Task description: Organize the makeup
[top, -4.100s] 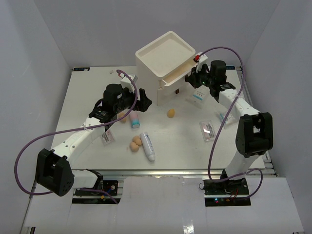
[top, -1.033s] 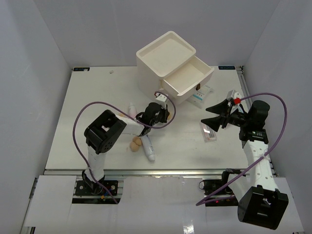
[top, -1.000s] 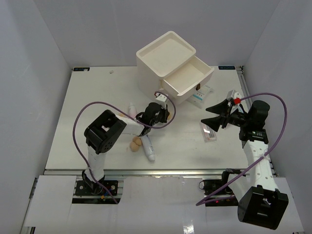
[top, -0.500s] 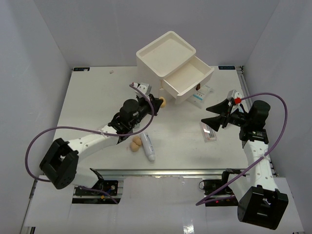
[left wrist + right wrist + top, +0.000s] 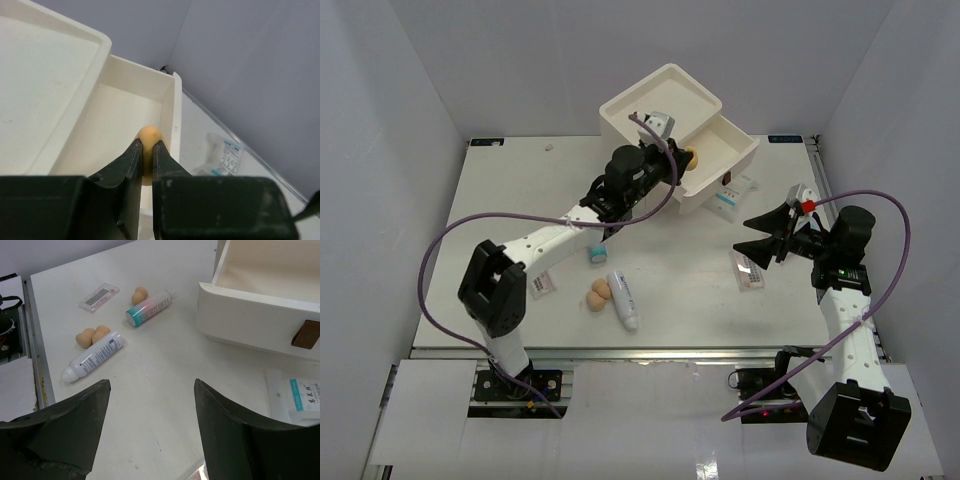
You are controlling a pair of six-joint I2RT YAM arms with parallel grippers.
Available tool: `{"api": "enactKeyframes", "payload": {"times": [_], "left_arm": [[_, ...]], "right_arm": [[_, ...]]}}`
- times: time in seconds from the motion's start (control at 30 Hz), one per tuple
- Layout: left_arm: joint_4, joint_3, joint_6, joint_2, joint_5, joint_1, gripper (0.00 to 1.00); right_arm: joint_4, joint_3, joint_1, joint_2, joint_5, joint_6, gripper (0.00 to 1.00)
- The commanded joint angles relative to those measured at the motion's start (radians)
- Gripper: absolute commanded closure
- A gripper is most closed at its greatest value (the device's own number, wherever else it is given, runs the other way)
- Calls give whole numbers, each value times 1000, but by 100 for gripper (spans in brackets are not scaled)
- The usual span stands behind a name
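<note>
Sponge (image 5: 149,135) is pinched in your left pincer (image 5: 147,149), just above the open drawer (image 5: 115,120) at 12 o'clock of the counter (image 5: 510,180); you only release downward. Right pincer (image 5: 150,384) hangs spread at 3 o'clock.

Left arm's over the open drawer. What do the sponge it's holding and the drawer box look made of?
The sponge looks like soft matte foam, tan, no shine, pinched in the left gripper. The drawer box is probably rigid plastic, off-white, smooth with rounded moulded edges; coated wood cannot be ruled out.
</note>
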Motion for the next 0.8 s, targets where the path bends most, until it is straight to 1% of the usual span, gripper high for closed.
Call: {"api": "enactKeyframes", "payload": {"times": [0.0, 0.1, 0.17, 0.27, 0.37, 0.5, 0.6, 0.67, 0.77], "left_arm": [[-133, 210, 35, 158, 16, 0, 79], [-169, 291, 26, 215, -18, 1, 53], [-180, 330, 14, 233, -23, 0, 39], [-191, 363, 4, 231, -14, 1, 29], [-205, 383, 6, 214, -3, 0, 25], [-224, 373, 11, 162, 15, 0, 25], [-225, 255, 42, 25, 53, 0, 25], [-217, 114, 76, -109, 49, 1, 25], [-215, -87, 112, -298, 40, 18, 25]], "right_arm": [[26, -9, -7, -4, -12, 3, 26], [28, -8, -7, -5, -15, 4, 26], [27, -9, -7, -5, -17, 7, 25], [25, -9, -7, -1, -25, 9, 24], [24, -10, -7, 4, -46, 7, 24], [18, -17, -4, 7, -95, -24, 23], [-29, -19, 27, 11, -153, -105, 23], [-115, -8, 63, 21, -148, -215, 23], [-295, 49, 221, 60, -84, -402, 23]]}}
